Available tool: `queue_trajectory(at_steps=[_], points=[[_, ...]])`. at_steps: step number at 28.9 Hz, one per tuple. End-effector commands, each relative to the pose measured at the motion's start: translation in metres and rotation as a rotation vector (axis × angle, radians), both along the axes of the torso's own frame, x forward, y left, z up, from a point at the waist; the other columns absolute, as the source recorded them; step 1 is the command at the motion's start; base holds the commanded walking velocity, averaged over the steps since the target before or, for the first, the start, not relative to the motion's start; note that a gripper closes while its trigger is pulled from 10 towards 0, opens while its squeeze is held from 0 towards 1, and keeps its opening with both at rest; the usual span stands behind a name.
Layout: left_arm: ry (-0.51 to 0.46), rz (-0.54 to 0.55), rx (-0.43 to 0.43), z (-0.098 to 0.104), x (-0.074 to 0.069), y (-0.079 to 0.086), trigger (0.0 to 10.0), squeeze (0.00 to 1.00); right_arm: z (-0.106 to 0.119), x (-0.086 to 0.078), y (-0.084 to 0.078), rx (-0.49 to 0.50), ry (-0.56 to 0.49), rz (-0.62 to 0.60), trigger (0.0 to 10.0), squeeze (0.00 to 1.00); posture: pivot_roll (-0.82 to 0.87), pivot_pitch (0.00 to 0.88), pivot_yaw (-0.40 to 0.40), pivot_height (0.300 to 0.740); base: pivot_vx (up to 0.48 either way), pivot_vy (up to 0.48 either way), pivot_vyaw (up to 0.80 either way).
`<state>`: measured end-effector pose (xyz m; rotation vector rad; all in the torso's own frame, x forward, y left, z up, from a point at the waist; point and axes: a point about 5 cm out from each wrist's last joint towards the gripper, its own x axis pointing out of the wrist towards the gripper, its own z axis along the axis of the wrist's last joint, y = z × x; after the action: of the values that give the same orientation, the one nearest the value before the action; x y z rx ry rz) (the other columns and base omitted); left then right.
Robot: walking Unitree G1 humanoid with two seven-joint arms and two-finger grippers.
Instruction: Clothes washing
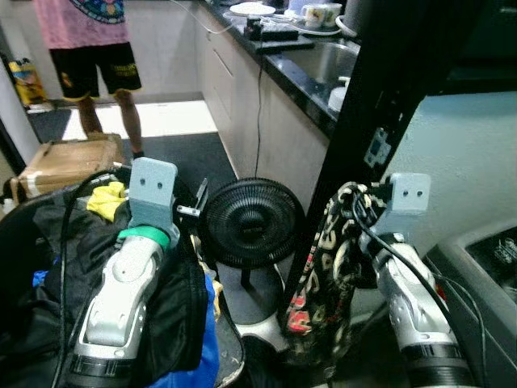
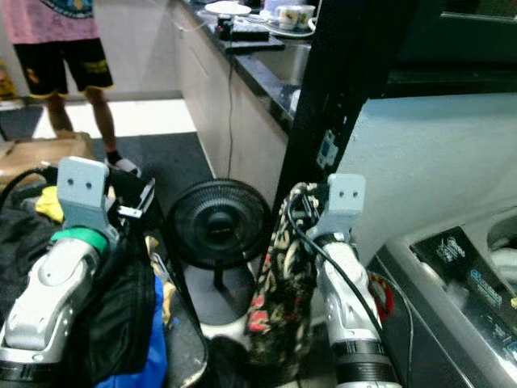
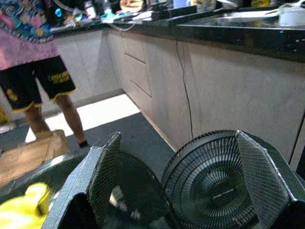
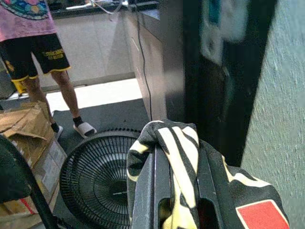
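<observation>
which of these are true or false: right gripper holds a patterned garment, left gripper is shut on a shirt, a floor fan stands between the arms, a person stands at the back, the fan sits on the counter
1. The right gripper holds a black and cream patterned garment. True: the cloth is draped over and pinched between its fingers.
2. The left gripper is shut on a shirt. False: its fingers are spread apart with nothing between them.
3. A black floor fan stands between the two arms. True.
4. A person in a pink top and black shorts stands at the back. True, on the robot's left side.
5. The fan sits on the counter. False: it stands on the floor beside the cabinets, below the dark counter.
</observation>
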<state>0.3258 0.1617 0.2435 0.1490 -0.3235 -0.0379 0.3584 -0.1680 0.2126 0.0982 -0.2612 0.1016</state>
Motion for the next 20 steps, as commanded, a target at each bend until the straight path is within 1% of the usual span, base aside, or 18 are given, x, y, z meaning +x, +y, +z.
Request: queue_trajectory(at_steps=[1, 8, 18, 20], points=[[0.014, 0.004, 0.012, -0.004, 0.001, -0.002, 10.0, 0.00, 0.001, -0.001, -0.008, -0.006, -0.014, -0.029, 10.0, 0.00, -0.01, 0.039, 0.024, 0.740, 0.000, 0.000, -0.80], [0.023, 0.000, 0.026, -0.006, 0.002, -0.003, 10.0, 0.00, 0.001, 0.002, -0.012, -0.001, -0.010, -0.045, 10.0, 0.00, 0.00, 0.044, 0.027, 0.740, 0.000, 0.000, -0.80], [0.032, -0.017, 0.019, -0.007, 0.003, -0.006, 10.0, 0.00, 0.001, 0.004, -0.016, 0.003, -0.008, -0.061, 10.0, 0.00, 0.00, 0.044, 0.029, 0.740, 0.000, 0.000, -0.80], [0.035, -0.018, 0.004, -0.007, 0.003, -0.008, 10.0, 0.00, 0.001, 0.004, -0.018, 0.002, -0.006, -0.071, 10.0, 0.00, 0.00, 0.046, 0.030, 0.740, 0.000, 0.000, -0.80]])
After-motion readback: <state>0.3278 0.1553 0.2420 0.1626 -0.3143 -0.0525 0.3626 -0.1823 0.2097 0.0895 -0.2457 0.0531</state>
